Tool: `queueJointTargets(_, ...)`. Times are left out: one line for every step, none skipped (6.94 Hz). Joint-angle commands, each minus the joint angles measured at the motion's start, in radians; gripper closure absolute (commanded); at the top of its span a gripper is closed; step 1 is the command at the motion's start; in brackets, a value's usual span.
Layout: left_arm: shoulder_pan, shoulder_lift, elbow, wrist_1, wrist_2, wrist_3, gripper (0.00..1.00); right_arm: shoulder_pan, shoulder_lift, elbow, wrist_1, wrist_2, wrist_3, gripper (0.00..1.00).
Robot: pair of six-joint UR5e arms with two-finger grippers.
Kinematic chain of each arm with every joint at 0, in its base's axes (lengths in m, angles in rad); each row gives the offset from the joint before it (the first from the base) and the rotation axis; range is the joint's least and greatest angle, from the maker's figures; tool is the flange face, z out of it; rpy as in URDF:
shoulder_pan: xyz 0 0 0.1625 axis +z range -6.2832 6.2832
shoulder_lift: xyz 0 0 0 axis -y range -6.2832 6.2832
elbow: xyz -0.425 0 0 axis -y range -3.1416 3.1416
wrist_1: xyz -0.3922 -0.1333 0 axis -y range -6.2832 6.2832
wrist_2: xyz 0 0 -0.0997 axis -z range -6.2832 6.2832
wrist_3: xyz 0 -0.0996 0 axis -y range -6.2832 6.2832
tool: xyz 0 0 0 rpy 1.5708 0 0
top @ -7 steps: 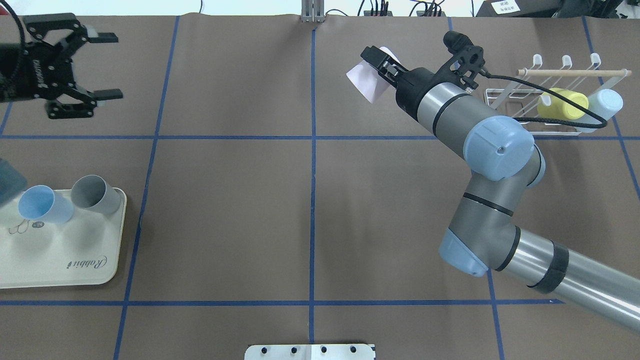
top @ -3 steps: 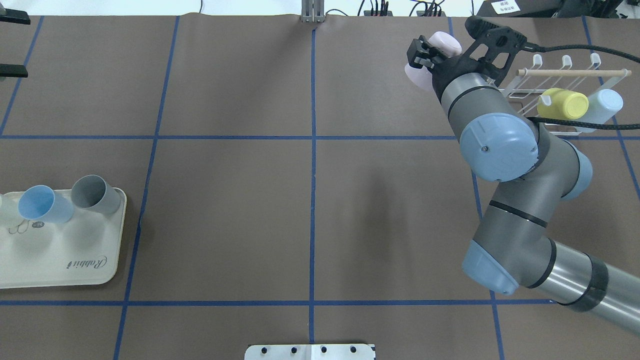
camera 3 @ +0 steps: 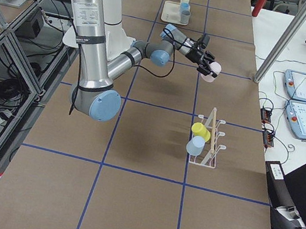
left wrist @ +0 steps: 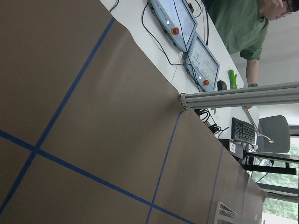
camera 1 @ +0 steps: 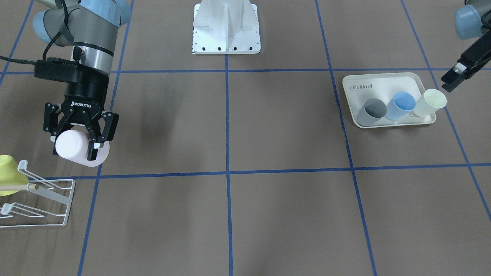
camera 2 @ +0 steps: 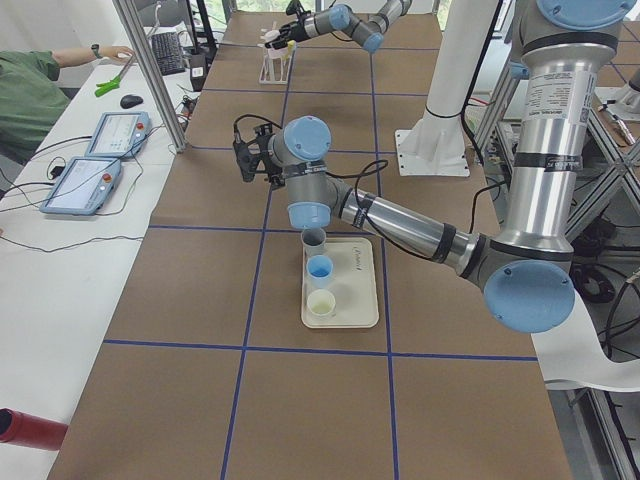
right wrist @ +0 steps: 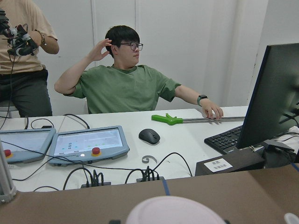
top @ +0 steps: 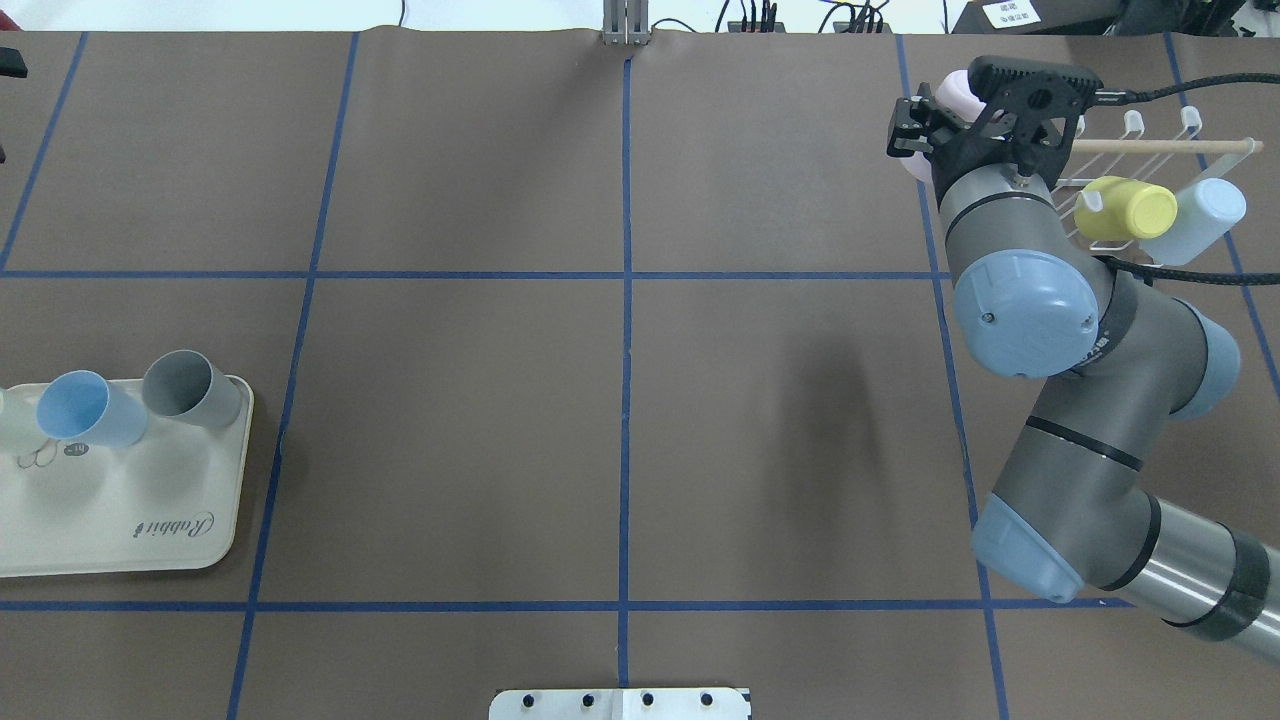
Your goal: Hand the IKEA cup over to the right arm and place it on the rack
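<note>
IKEA cup (camera 1: pixel 71 148), pale pink, sits clamped sideways in the right end effector (camera 1: pixel 76 143) near the rack (top: pixel 1160 146).

We see a matt brown paper-like table cover (top: pixel 450 420), a smooth pink plastic cup (camera 1: pixel 71 147), a white wire rack (camera 1: pixel 49 188) with a wooden rod (top: pixel 1170 146).

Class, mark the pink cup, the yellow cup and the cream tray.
pink cup (camera 1: pixel 70 147): front-facing view, side near its base.
yellow cup (top: pixel 1132 210): overhead view, side wall.
cream tray (top: pixel 130 495): overhead view, bare floor.
</note>
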Motion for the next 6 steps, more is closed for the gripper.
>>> queueJointTargets(-0.048, 0.035, -0.063, 0.207, 0.045, 0.315, 0.0, 0.021, -0.034, 0.004, 0.0, -0.006, -0.014, 1.0)
queueJointTargets(-0.044, 0.073, -0.106, 0.309, 0.144, 0.478, 0.0, 0.035, -0.039, 0.004, 0.003, -0.006, -0.036, 1.0)
queueJointTargets(-0.038, 0.107, -0.137, 0.429, 0.229, 0.7, 0.0, 0.041, -0.054, 0.004, 0.006, -0.006, -0.038, 1.0)
queueJointTargets(-0.038, 0.11, -0.177, 0.58, 0.258, 0.824, 0.0, 0.053, -0.071, 0.006, 0.009, -0.003, -0.068, 1.0)
queueJointTargets(-0.002, 0.109, -0.227, 0.726, 0.259, 0.881, 0.0, 0.062, -0.094, 0.029, 0.009, -0.002, -0.085, 1.0)
queueJointTargets(0.022, 0.112, -0.267, 0.817, 0.297, 0.913, 0.0, 0.069, -0.129, 0.05, 0.011, -0.002, -0.092, 1.0)
